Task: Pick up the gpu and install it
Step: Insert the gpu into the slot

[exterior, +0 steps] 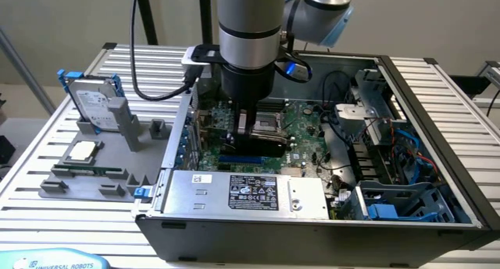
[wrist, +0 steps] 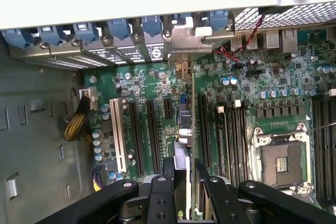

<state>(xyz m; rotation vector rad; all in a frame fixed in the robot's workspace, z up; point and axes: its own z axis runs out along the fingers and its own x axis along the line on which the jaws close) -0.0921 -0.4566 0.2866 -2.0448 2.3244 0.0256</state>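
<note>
You could read one thing for certain: "UNIVERSAL ROBOTS" on the pale blue object (exterior: 53,261) at the exterior view's lower left edge. The white label on the power supply (exterior: 254,193) and the sticker on the hard drive (exterior: 98,108) both carried print (too fine to make out).

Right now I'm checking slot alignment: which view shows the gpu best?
The wrist view: the gpu sits edge-on in the gripper, parallel to the motherboard slots. The exterior view shows its black face under the arm.

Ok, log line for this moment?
gripper: shut on thin black gpu card with silver bracket | location: inside open grey computer case, over green motherboard slots | seated: cannot tell
</note>
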